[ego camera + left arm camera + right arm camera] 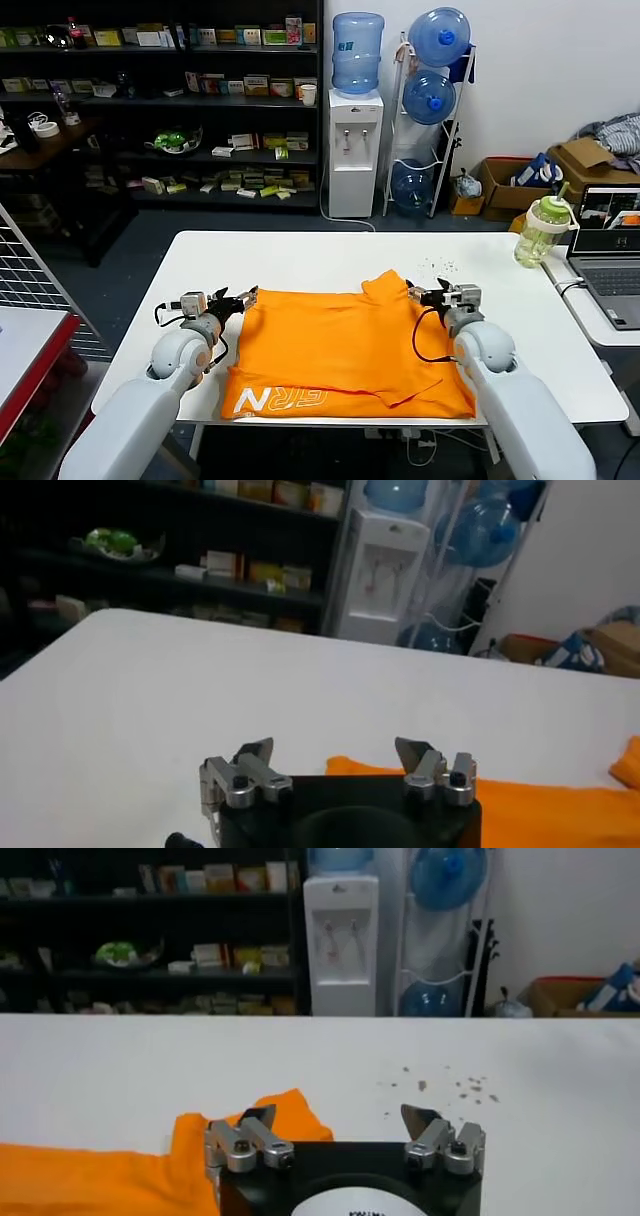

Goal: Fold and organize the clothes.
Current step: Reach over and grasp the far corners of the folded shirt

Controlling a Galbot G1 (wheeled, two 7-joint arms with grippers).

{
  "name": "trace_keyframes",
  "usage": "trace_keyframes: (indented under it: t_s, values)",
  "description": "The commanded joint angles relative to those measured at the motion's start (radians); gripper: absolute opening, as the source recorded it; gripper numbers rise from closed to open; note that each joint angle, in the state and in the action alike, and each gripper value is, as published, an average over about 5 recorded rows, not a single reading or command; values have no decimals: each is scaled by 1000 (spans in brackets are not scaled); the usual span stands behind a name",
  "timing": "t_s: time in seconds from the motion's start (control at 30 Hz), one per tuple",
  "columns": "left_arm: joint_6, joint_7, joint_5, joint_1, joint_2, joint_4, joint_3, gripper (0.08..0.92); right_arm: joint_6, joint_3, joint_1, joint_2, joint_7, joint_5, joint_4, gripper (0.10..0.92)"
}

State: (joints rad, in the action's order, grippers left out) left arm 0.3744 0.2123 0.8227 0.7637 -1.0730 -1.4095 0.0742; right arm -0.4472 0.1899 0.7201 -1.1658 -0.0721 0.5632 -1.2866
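The orange T-shirt (345, 345) lies folded on the white table (300, 260), with white lettering (285, 402) along its near edge and a sleeve sticking up at the far right corner (385, 288). My left gripper (245, 297) is open at the shirt's far left corner, and the left wrist view shows orange cloth (540, 805) just past its spread fingers (255, 755). My right gripper (413, 296) is open at the shirt's far right corner, and the right wrist view shows the sleeve (295, 1118) beside one finger (258, 1118). Neither holds anything.
A green-lidded bottle (543, 230) and a laptop (610, 250) stand at the table's right. A water dispenser (355, 150), a bottle rack (432, 110) and shelves (180, 100) are behind. Small dark specks (440, 1086) lie on the table beyond the right gripper.
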Motion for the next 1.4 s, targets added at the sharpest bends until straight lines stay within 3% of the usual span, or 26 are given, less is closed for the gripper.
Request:
trace_keyframes:
  t_s: [0.03,0.3,0.53,1.13,1.3,1.4]
  values:
    - [51,-36,-13,-172,-43,222,-107,823,-33,-101,-184,-75,27,-22,242,823]
    - [57,-31,-24,-169,-47,209,-127,823,-39,-99,-181,-71,33,-20,252,817]
    - [55,-38,-50,-173,-54,230,-145,791,-61,-100,-172,-72,42,0,260,648]
    - [-17,-35,-62,-127,-49,163,-125,282,89,-102,-133,-44,65,-7,137,146]
    - [-35,-33,-67,-98,-32,79,-100,136,136,-81,-103,-24,56,5,64,124]
    - [-27,-15,-54,-60,0,-7,-90,93,115,-68,-55,13,31,34,-23,124]
